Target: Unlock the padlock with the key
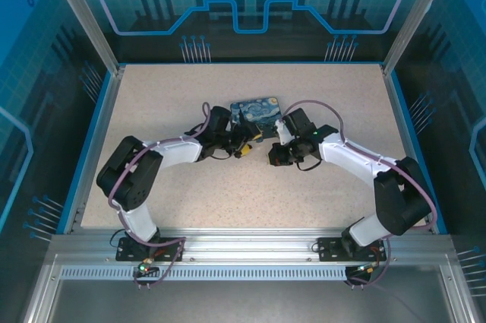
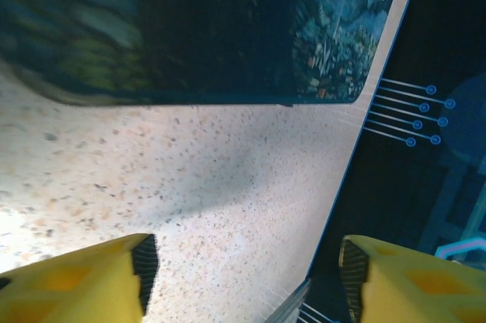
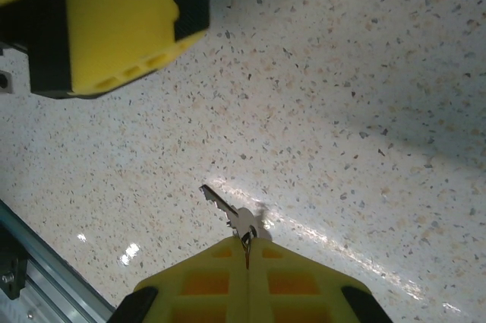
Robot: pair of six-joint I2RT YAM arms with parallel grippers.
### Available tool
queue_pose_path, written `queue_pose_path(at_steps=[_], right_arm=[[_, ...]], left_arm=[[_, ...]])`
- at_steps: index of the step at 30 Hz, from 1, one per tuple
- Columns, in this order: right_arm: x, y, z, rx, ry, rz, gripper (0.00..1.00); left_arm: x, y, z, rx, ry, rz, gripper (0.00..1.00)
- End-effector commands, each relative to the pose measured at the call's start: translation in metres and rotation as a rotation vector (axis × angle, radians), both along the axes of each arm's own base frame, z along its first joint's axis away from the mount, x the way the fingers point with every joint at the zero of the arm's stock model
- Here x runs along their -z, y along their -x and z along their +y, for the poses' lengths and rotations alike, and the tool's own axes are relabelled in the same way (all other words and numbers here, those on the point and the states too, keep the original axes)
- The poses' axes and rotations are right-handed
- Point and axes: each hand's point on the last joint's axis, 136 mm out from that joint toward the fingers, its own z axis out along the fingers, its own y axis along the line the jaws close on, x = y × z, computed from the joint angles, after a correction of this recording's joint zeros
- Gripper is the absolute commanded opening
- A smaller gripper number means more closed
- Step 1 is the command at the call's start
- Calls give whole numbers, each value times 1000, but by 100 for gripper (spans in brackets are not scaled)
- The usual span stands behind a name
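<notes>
Fingertips of my right gripper [image 3: 247, 247] pinch the one key [image 3: 230, 213] by its head. Its blade points onward, toward my left gripper [image 2: 247, 270], which stands spread and empty near the one painted box [image 2: 213, 26]. The padlock I cannot pick out surely; my left arm seems nearer the box.

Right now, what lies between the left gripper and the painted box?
Bare speckled tabletop: in the left wrist view, nothing lies between the open left gripper and the painted box.
</notes>
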Motion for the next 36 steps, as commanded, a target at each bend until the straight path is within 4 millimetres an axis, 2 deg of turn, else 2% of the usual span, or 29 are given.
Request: queue_pose_path(at_steps=[1,12,15,21,36], right_arm=[[-6,-8,3,-3,-20,-3,0],[-2,-11,2,-4,-5,0,0],[-1,-12,0,1,0,2,0],[2,-13,-4,12,11,4,0],[9,-15,-12,28,23,16,0]], left_arm=[[-8,-1,-20,21,41,11,60],[5,14,-39,54,20,52,48],[6,16,-41,56,20,55,43],[8,22,-44,67,13,64,42],[10,28,-49,85,0,70,26]])
